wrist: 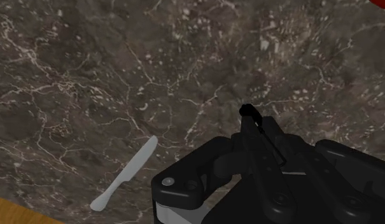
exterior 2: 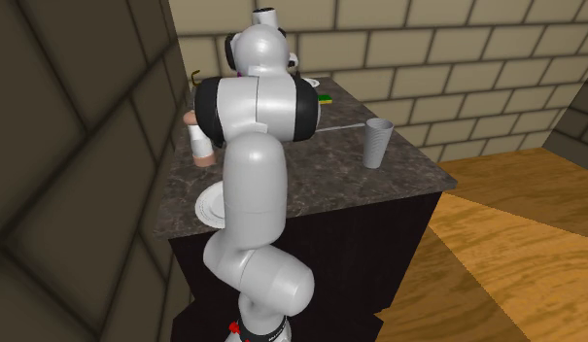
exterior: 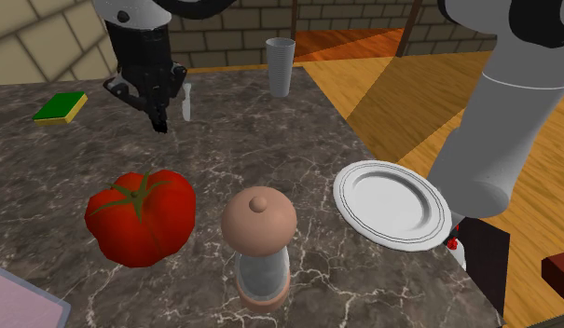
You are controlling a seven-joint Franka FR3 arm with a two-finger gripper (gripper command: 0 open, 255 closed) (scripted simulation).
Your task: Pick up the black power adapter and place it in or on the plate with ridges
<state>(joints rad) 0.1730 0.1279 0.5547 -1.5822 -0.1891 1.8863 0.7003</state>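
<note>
The gripper [exterior: 158, 116] hangs above the far end of the dark marble counter [exterior: 298, 149]. The black power adapter [wrist: 267, 181] is up there with it, clear of the stone and clamped in the closed jaws. It's black on black, so it's hard to make out where one ends and the other begins. A thin stub [wrist: 248, 112] of the adapter pokes out past the gripper.

Just beside the gripper, a small pale knife [exterior: 187, 101] lies on the counter. Further toward the shoulder view's left lies a green and yellow sponge [exterior: 61, 107]. A grey cup [exterior: 280, 67] stands near the far edge.

The white plate [exterior: 392, 205] with its ringed rim sits well apart from the gripper, by the counter's edge at the shoulder view's right, close under the arm [exterior: 499, 121]. A big red tomato [exterior: 140, 216] and a pepper grinder [exterior: 258, 244] stand on the near part of the counter. Both are on the near side of the line from gripper to plate, and the grinder is the closer of the two to the plate.
</note>
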